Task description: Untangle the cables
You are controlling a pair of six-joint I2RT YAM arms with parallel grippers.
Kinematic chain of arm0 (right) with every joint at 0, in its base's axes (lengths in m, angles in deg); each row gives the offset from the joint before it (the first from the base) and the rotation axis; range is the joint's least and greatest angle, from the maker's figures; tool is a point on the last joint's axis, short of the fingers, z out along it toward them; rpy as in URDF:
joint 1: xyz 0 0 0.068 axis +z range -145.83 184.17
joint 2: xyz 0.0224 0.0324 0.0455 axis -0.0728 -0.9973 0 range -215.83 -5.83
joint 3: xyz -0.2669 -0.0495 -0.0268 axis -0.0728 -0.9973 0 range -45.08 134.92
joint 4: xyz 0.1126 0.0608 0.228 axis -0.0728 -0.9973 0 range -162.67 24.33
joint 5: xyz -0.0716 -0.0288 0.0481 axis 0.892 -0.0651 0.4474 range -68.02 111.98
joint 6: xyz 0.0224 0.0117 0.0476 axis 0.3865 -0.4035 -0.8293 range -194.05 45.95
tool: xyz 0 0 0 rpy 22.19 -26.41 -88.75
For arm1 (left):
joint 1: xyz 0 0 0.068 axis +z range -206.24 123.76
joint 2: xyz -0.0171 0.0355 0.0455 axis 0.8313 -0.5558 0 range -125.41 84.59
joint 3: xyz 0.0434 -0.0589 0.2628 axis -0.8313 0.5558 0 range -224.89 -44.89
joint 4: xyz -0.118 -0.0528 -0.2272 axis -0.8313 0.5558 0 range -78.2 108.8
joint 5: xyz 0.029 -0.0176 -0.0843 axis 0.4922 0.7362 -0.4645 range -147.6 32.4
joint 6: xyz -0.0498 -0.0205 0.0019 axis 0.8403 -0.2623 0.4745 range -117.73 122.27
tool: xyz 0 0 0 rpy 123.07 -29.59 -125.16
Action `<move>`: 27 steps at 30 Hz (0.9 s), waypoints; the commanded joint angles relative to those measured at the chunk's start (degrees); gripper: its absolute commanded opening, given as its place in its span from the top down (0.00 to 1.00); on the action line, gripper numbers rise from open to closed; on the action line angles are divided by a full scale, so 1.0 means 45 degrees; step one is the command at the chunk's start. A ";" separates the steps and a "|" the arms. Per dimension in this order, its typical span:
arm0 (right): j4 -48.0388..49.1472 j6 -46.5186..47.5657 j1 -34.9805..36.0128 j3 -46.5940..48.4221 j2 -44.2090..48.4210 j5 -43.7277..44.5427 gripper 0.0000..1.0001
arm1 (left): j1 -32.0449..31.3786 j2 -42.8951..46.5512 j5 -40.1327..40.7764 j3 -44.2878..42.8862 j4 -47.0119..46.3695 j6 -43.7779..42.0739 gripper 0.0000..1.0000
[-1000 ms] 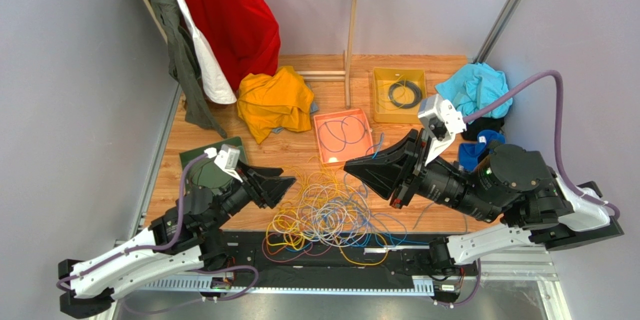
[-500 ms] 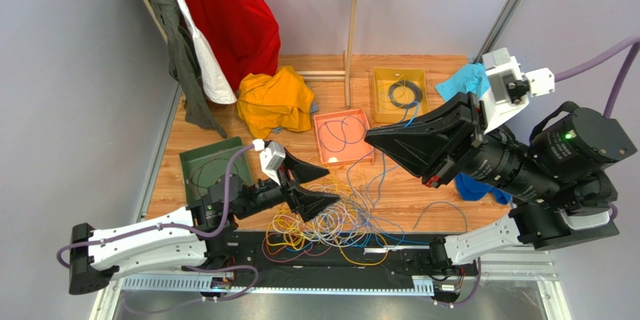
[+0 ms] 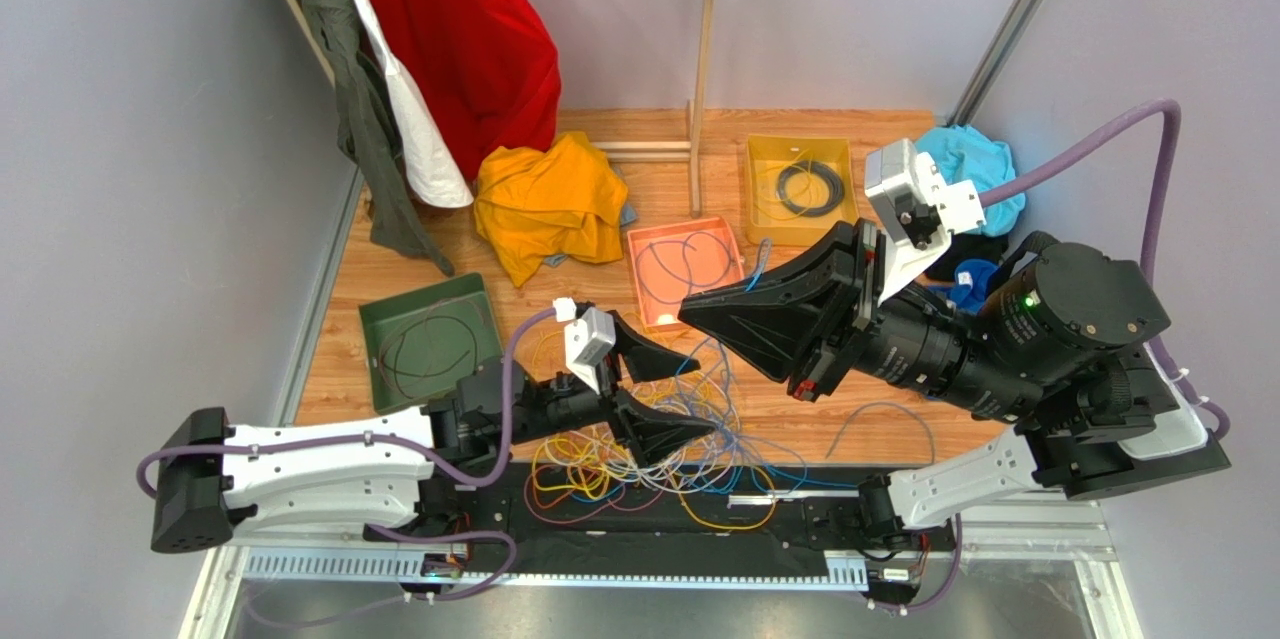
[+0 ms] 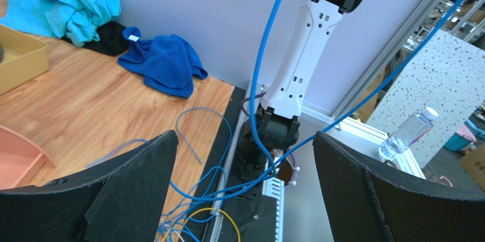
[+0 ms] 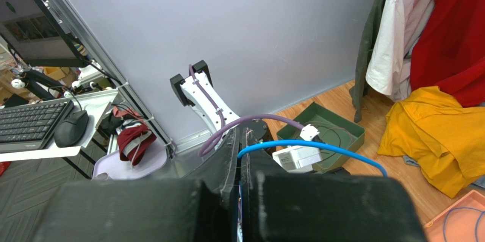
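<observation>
Currently your right gripper [image 5: 239, 140] is closed tight on a blue cable [image 5: 307, 144], held above the worktop [image 3: 586, 302]. Your left gripper [image 4: 245, 137] stands wide open, w/ blue cable running btw its jaws. The other cables [image 3: 646, 452], yellow, white, orange, lie in a tangled heap at the near worktop edge, just under the left gripper.

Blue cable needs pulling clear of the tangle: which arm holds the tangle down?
Neither. The left gripper, jaws open, hangs at the tangle; the right gripper is shut on the blue cable.
</observation>
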 commanded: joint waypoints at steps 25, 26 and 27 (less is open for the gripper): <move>0.1678 -0.0322 0.0043 -0.2709 0.1691 0.0257 1.00 | -0.1198 -0.2834 -0.1819 -0.0960 -0.2023 -0.1013 0.97; 0.1755 -0.0400 0.0043 -0.2885 0.1944 0.0276 1.00 | -0.1178 -0.2874 -0.1838 -0.1019 -0.2023 -0.1013 0.96; 0.1892 -0.0497 0.0043 -0.3235 0.2062 0.0315 1.00 | -0.1198 -0.2932 -0.1877 -0.1135 -0.2023 -0.0994 0.96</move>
